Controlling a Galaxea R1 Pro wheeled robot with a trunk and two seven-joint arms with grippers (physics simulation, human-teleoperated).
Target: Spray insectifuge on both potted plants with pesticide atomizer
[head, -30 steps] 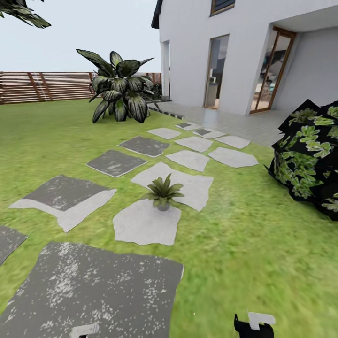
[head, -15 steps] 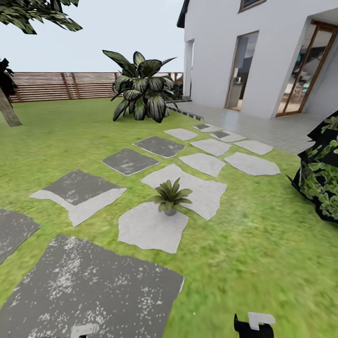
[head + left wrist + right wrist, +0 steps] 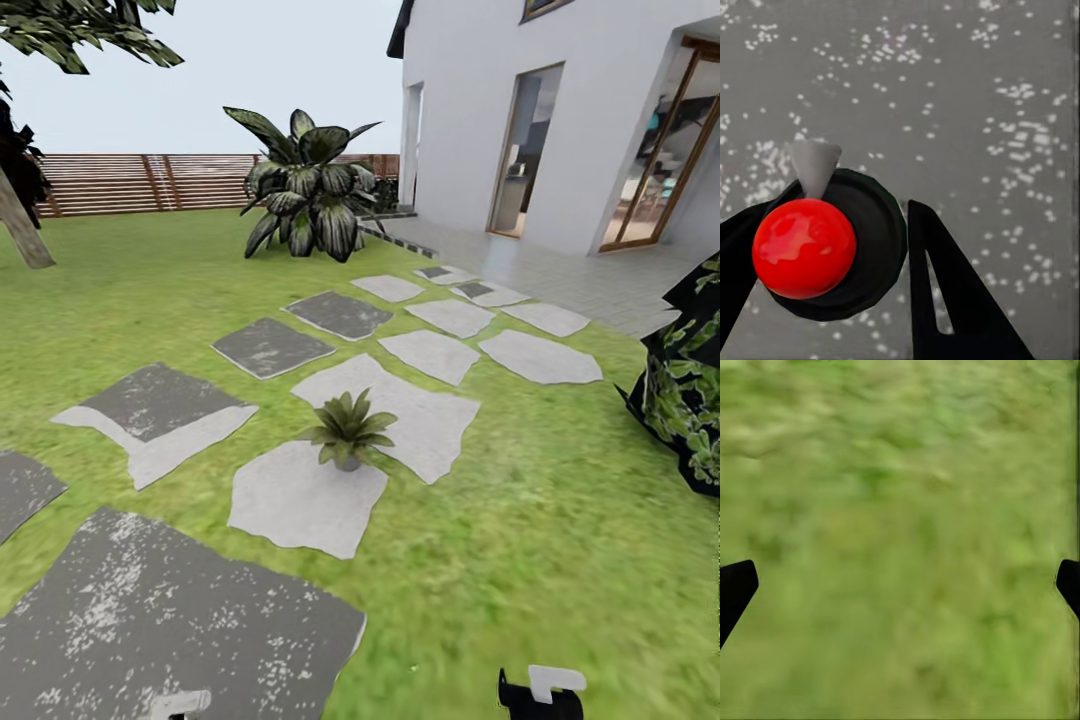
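One potted plant [image 3: 347, 432] sits at the frame's centre where two pale stepping stones [image 3: 300, 497] meet; I count roughly a dozen stones. One large streaked bush [image 3: 305, 185] stands upper centre. The left gripper [image 3: 836, 259] clasps the single pesticide atomizer [image 3: 832, 244], red spot up. The right gripper [image 3: 900, 585] hangs spread wide over the lawn [image 3: 900, 510]. No writing is legible.

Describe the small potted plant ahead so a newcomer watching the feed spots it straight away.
From the white house, follow the path of flat grey stepping stones across the green lawn toward the camera. The small rosette of pointed green leaves in a low grey pot sits between two pale stones. Unlike the big dark white-streaked bush by the fence, it is tiny and potted.
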